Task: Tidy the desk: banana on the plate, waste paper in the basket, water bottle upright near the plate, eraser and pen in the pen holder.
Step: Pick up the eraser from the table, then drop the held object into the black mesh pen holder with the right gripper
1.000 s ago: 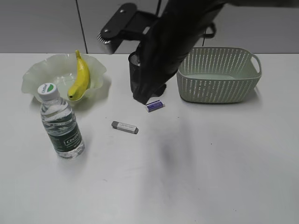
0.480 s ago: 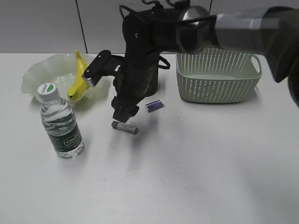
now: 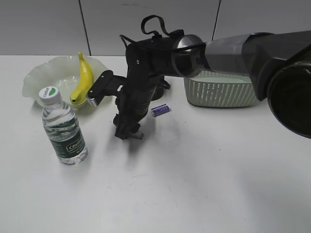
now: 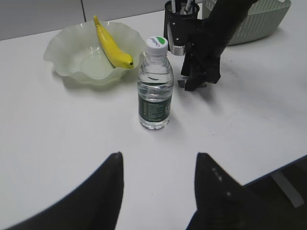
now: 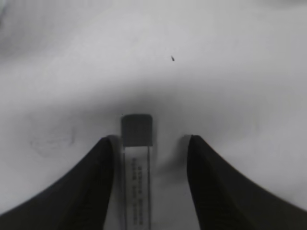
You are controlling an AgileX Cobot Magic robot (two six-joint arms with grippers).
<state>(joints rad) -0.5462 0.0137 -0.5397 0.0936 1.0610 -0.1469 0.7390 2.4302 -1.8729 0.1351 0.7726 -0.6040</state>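
**Inspector A:** Right claw (image 5: pixel 146 158)?

**Inspector B:** Down at the table (image 3: pixel 204 184) with its jaws apart, one either side of the grey eraser (image 5: pixel 137 158). The eraser lies flat between the fingers (image 5: pixel 100 177); the left finger is just beside it, the right one stands clear. Its paper sleeve carries small print, too blurred to read.

**Inspector A:** Left claw (image 4: pixel 158 191)?

**Inspector B:** Open, empty, hanging above bare table in front of the water bottle (image 4: pixel 155 86).

**Inspector A:** Bottle condition?

**Inspector B:** Upright, near the plate (image 3: pixel 39 77). White cap with a green leaf mark; dark green label with white lettering that I cannot make out.

**Inspector A:** Other items?

**Inspector B:** Banana (image 3: pixel 83 80) lies in the plate, stem toward the back rim. A small purple-and-white object (image 3: pixel 161 109) with illegible print lies on the table just right of the arm. The pen holder (image 4: pixel 180 14) stands behind the arm, something upright inside. The basket (image 3: pixel 223 92) sits on the right, partly hidden by the arm.
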